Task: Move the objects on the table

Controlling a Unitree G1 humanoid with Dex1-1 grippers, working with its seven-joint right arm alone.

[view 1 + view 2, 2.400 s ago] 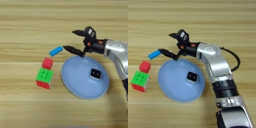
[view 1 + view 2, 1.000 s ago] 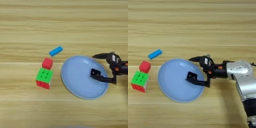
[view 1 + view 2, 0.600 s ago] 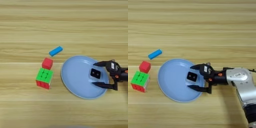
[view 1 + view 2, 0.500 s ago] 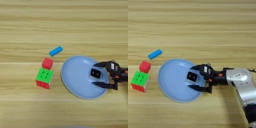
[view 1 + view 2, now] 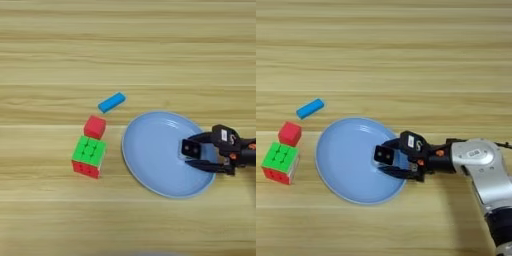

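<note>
Your right gripper (image 5: pixel 387 161) reached in from the right, low over the large round light-blue plate (image 5: pixel 348 165), with its two black fingers (image 5: pixel 396 173) spread either side of the tiny white cube with a black face (image 5: pixel 384 155). The fingers looked close against the cube's near and far sides, but you could not tell whether they were pressing it or only bracketing it; the cube appeared to sit on the plate's right-hand part, not lifted.

That cube looked light and rigid, so it should need little squeeze. Being so small, it could easily twist or pop out, so you would do best to take it across two opposite flat faces, squarely centred. The plate looked smooth and shallow, likely slippery under the cube, and it may slide on the light wooden worktop (image 5: pixel 60 45) if nudged.

The plate held nothing but that cube. To its left on the worktop lay the small red cube (image 5: pixel 94 127), just beside a green-topped puzzle cube with red sides (image 5: pixel 89 156). The small bright-blue oblong bar (image 5: pixel 111 102) lay apart, above them. All looked hard and light, easy to pinch across flat sides.
</note>
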